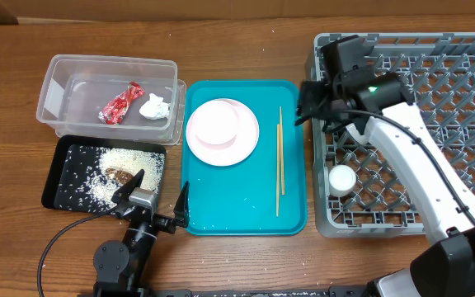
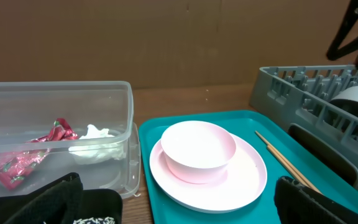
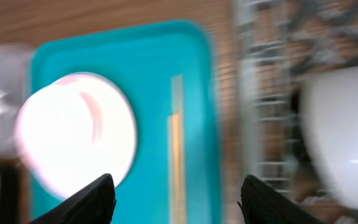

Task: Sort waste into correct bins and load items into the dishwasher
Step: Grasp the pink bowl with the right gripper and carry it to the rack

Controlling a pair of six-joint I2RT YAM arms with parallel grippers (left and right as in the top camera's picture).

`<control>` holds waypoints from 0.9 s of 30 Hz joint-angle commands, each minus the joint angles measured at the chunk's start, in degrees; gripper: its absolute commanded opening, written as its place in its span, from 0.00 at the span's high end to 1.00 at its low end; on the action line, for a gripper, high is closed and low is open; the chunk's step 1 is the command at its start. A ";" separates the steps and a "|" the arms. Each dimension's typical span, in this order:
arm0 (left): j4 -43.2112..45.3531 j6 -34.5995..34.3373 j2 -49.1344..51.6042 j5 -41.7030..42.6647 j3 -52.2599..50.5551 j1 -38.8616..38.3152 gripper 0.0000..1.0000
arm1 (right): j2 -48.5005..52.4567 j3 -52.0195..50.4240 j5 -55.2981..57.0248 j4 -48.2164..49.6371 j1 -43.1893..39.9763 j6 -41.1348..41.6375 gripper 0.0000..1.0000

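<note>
The red wrapper (image 1: 120, 104) and white tissue (image 1: 155, 107) lie in the clear tub (image 1: 56, 82). Rice and a brown lump (image 1: 120, 173) lie in the black tray (image 1: 64, 191). The pink bowl (image 1: 214, 121) sits on the pink plate (image 1: 242, 144) on the teal tray (image 1: 221, 206), with the chopsticks (image 1: 279, 161) beside them. A white cup (image 1: 341, 179) is in the grey rack (image 1: 460, 91). My left gripper (image 1: 157, 196) is open and empty at the tray's front left corner. My right gripper (image 1: 306, 103) is open and empty above the rack's left edge. The white bowl is not clearly seen.
The left wrist view shows the tub (image 2: 120, 118), bowl (image 2: 197, 146), plate (image 2: 247, 180) and rack wall (image 2: 303, 99). The blurred right wrist view shows the plate (image 3: 73, 130), chopsticks (image 3: 176, 137) and a large white dish (image 3: 347, 137) in the rack.
</note>
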 commanded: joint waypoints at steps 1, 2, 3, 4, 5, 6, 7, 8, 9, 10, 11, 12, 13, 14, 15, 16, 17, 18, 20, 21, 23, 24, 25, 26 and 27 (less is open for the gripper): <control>0.17 1.11 -0.66 0.87 -0.37 0.33 0.00 | 2.32 -0.79 -7.34 1.14 4.31 -1.11 0.33; 0.17 1.11 -0.66 0.87 -0.37 0.33 0.00 | 2.95 -0.79 -7.30 1.46 5.31 -1.14 0.33; 0.17 1.11 -0.66 0.83 -0.37 0.33 0.00 | 3.96 -0.79 -7.10 2.29 6.82 -1.14 0.33; 0.17 1.11 -0.66 0.87 -0.37 0.33 0.00 | 4.96 -0.79 -6.64 3.56 8.22 -1.14 0.33; 0.17 1.11 -0.66 0.87 -0.37 0.33 0.00 | 5.99 -0.79 -6.19 5.09 9.51 -1.14 0.33; 0.17 1.11 -0.66 0.85 -0.37 0.33 0.00 | 6.88 -0.79 -5.84 6.47 10.49 -1.14 0.33; 0.17 1.11 -0.66 0.85 -0.37 0.33 0.00 | 7.91 -0.79 -5.40 8.02 11.52 -1.11 0.33; 0.17 1.11 -0.66 0.85 -0.37 0.33 0.00 | 8.72 -0.79 -5.14 9.22 12.20 -1.09 0.33; 0.17 1.11 -0.66 0.85 -0.37 0.33 0.00 | 9.97 -0.79 -4.94 10.88 13.07 -1.07 0.33; 0.17 1.11 -0.66 0.85 -0.37 0.33 0.00 | 11.39 -0.79 -4.94 12.70 13.88 -1.09 0.33; 0.17 1.11 -0.66 0.85 -0.37 0.33 0.00 | 12.48 -0.79 -4.94 13.81 14.40 -1.07 0.33; 0.17 1.11 -0.66 0.85 -0.37 0.33 0.00 | 13.86 -0.79 -4.83 15.10 14.91 -1.07 0.33; 0.17 1.11 -0.66 0.85 -0.37 0.33 0.00 | 14.99 -0.76 -4.26 16.20 15.28 -0.81 0.33; 0.17 1.11 -0.66 0.85 -0.37 0.33 0.00 | 16.24 -0.79 -3.15 17.25 15.56 -0.46 0.33; 0.17 1.11 -0.66 0.85 -0.37 0.33 0.00 | 17.79 -0.76 -1.31 18.27 15.67 0.74 0.33; 0.17 1.11 -0.66 0.87 -0.37 0.33 0.00 | 18.82 -0.79 -0.39 18.99 15.67 1.88 0.33; 0.17 1.11 -0.66 0.87 -0.37 0.33 0.00 | 19.80 -0.79 -0.28 19.67 15.67 2.45 0.33; 0.17 1.11 -0.66 0.85 -0.37 0.33 0.00 | 20.70 -0.79 -0.28 20.31 15.52 3.10 0.33; 0.17 1.11 -0.66 0.87 -0.37 0.33 0.00 | 22.58 -0.79 -0.50 21.44 15.45 4.42 0.37; 0.17 1.11 -0.66 0.85 -0.37 0.33 0.00 | 23.50 -0.76 -0.79 21.99 15.45 4.83 0.42; 0.17 1.11 -0.66 0.85 -0.37 0.33 0.00 | 24.57 -0.79 -1.16 22.62 15.45 5.22 0.59; 0.17 1.11 -0.66 0.85 -0.37 0.33 0.00 | 24.76 -0.76 -1.16 22.80 15.45 5.20 0.66; 0.17 1.11 -0.66 0.87 -0.37 0.33 0.00 | 24.76 -0.74 -1.16 22.80 15.45 5.20 0.74; 0.17 1.11 -0.66 0.85 -0.37 0.33 0.00 | 24.68 -0.57 -1.16 22.69 15.45 5.20 0.84; 0.17 1.11 -0.66 0.87 -0.37 0.33 0.00 | 24.44 -0.24 -1.14 22.23 15.45 5.18 0.91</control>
